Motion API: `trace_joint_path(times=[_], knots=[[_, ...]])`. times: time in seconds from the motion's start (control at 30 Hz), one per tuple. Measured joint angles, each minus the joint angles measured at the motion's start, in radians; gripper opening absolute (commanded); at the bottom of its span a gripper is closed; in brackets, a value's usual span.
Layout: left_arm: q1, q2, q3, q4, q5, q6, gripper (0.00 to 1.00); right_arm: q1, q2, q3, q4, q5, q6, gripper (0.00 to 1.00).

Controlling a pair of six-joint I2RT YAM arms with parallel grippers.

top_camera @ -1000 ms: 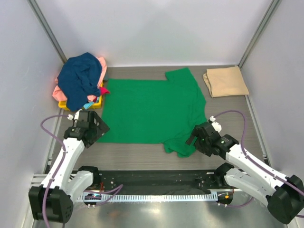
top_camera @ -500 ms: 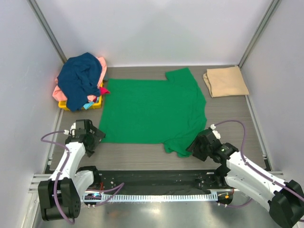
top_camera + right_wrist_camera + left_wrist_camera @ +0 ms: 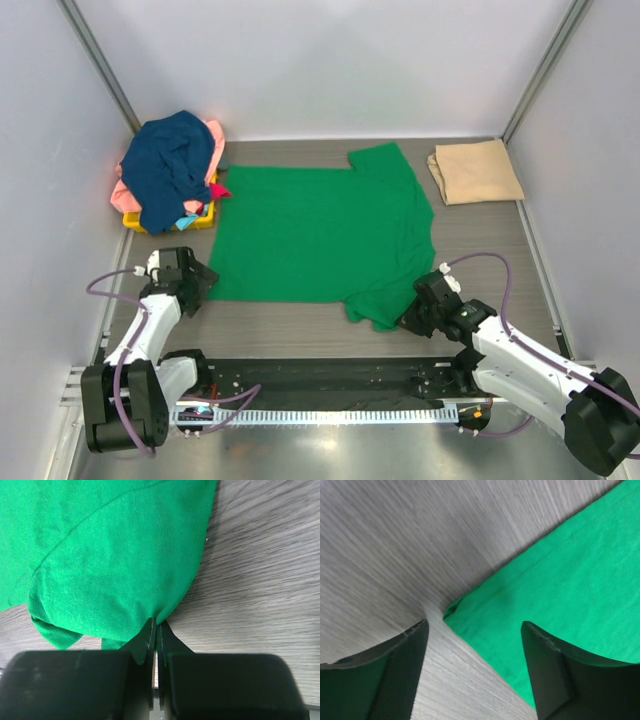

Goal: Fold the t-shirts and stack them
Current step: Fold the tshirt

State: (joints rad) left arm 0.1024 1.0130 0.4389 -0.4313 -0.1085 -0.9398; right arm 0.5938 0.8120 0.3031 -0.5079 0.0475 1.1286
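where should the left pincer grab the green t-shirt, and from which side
Grip the green t-shirt by its near-left hem corner, which lies flat and exposed on the table. Come down from above on the near-left side; the open left pincer sits over that corner.
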Motion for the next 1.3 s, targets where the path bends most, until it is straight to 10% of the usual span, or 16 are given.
trace_joint_path(times=[0.3,0.47,0.93,1.3], knots=[[0.005,0.064,0.003,0.064,-0.004,-0.007,0.44,0.000,0.006,0.003,0.000,0.010,-0.002,0.01],[0.005,0.115,0.010,0.094,0.005,-0.022,0.00,0.000,0.001,0.009,-0.010,0.021,-0.003,0.01],[0.002,-0.238,0.045,-0.134,0.113,-0.024,0.00,0.000,-0.377,0.234,-0.392,0.219,0.042,0.01],[-0.002,-0.196,0.190,-0.264,0.195,-0.014,0.00,0.000,-0.194,0.449,-0.494,0.349,0.007,0.01]])
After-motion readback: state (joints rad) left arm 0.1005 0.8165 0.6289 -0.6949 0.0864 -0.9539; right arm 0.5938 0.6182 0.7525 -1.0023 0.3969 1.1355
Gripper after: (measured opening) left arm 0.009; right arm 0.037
